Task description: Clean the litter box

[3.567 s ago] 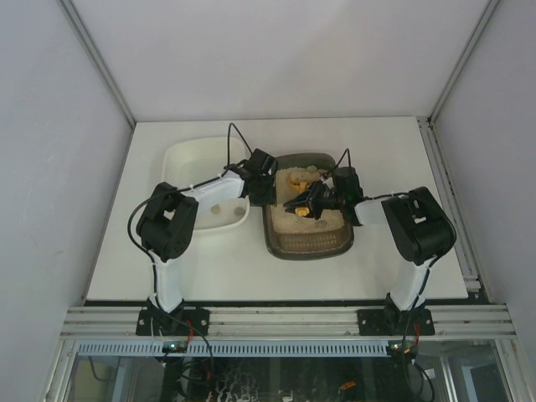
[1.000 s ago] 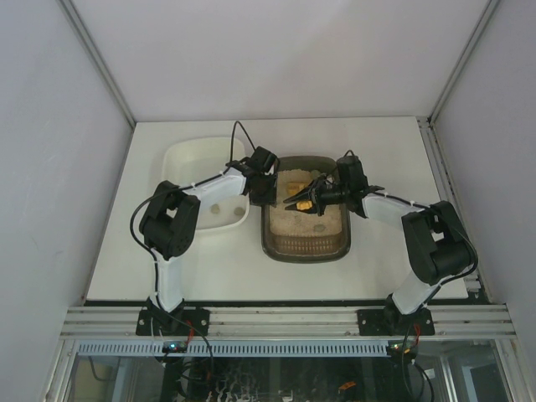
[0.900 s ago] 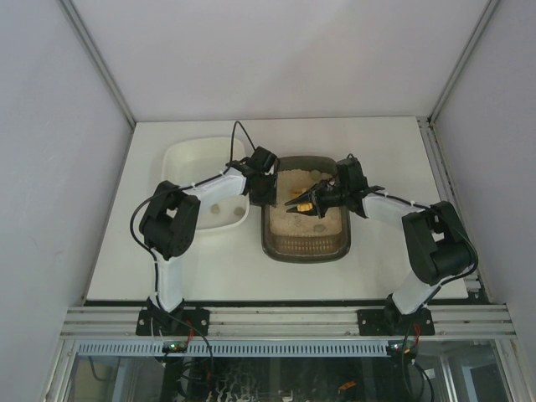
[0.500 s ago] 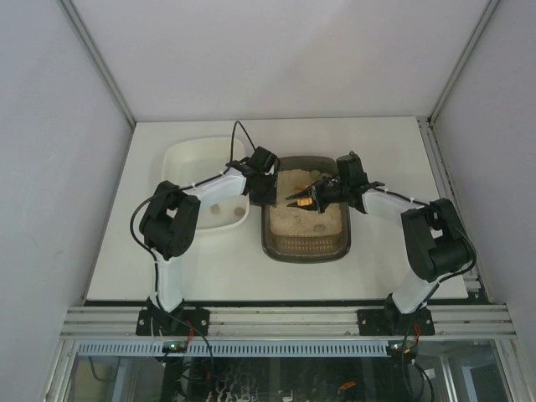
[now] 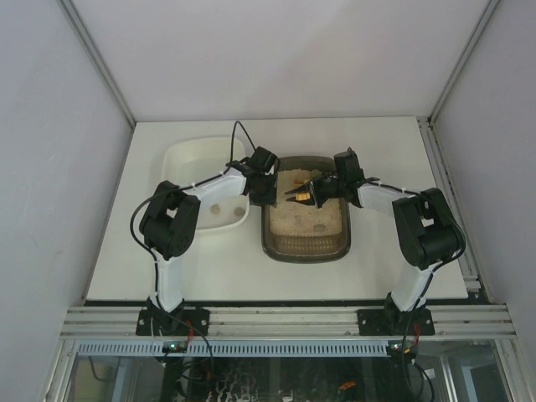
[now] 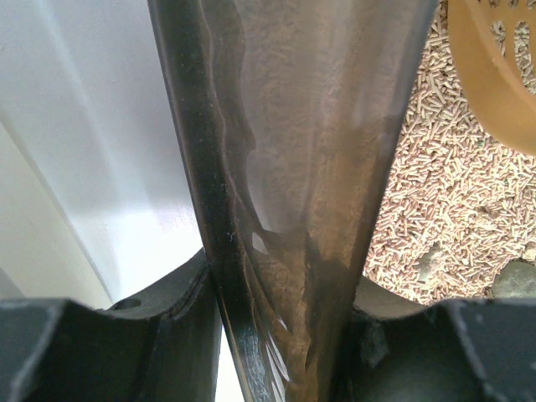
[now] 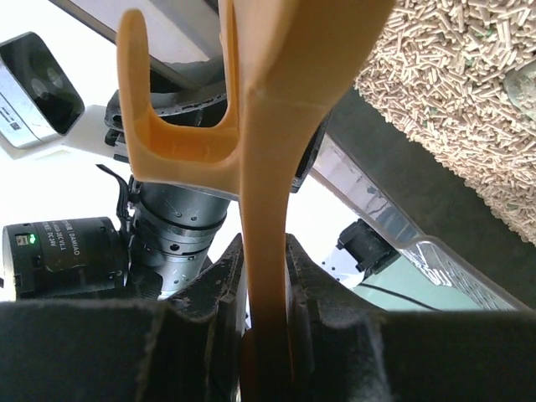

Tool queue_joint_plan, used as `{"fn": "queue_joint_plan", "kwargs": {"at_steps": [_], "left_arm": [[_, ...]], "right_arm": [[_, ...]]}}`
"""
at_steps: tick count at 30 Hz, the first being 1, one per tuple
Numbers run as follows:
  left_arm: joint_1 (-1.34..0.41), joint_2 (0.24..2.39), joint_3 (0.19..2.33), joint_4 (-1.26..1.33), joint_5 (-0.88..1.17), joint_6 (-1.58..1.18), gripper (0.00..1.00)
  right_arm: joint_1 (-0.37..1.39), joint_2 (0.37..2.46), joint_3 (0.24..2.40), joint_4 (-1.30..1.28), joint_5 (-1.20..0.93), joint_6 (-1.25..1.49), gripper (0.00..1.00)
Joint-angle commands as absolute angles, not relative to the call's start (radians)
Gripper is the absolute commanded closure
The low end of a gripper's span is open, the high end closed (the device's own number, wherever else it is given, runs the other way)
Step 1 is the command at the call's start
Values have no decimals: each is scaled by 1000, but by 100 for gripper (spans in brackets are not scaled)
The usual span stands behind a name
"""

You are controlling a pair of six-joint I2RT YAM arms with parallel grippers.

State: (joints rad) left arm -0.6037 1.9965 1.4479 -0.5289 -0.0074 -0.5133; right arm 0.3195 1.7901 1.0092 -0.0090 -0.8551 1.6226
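The dark litter box (image 5: 306,254) holds pale pellet litter (image 5: 293,222) at the table's middle. My left gripper (image 5: 262,191) is shut on its left wall; up close that brown wall (image 6: 276,167) fills the gap between the jaws of my left gripper (image 6: 276,335). My right gripper (image 5: 321,191) is shut on the handle of the yellow slotted scoop (image 5: 295,195), which hangs over the far part of the litter. The scoop handle (image 7: 268,167) rises from the shut right gripper (image 7: 266,335). The scoop's bowl (image 6: 494,75) shows over the pellets. Grey-green clumps (image 6: 512,280) lie in the litter.
A white tray (image 5: 180,151) stands to the left of the litter box, touching or nearly touching it, with two small clumps (image 5: 216,209) on its floor. The left arm's wrist (image 7: 176,218) is close to the left of the scoop handle. Walls enclose the table on three sides.
The right arm has carried the scoop a little further back over the litter, its elbow drawing in toward the box. The left gripper has stayed on the wall.
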Motion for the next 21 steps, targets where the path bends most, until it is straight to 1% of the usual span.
{"fn": "queue_joint_plan", "kwargs": {"at_steps": [1, 16, 21], "left_arm": [[-617, 1920, 1458, -472, 40, -522, 60], [-617, 1927, 1446, -464, 54, -524, 60], [-617, 1931, 1441, -460, 57, -523, 60]], "right_arm": [[283, 1790, 1029, -11, -767, 1654, 100], [267, 1829, 1100, -9, -669, 1577, 100], [267, 1856, 1147, 33, -682, 1527, 100]]}}
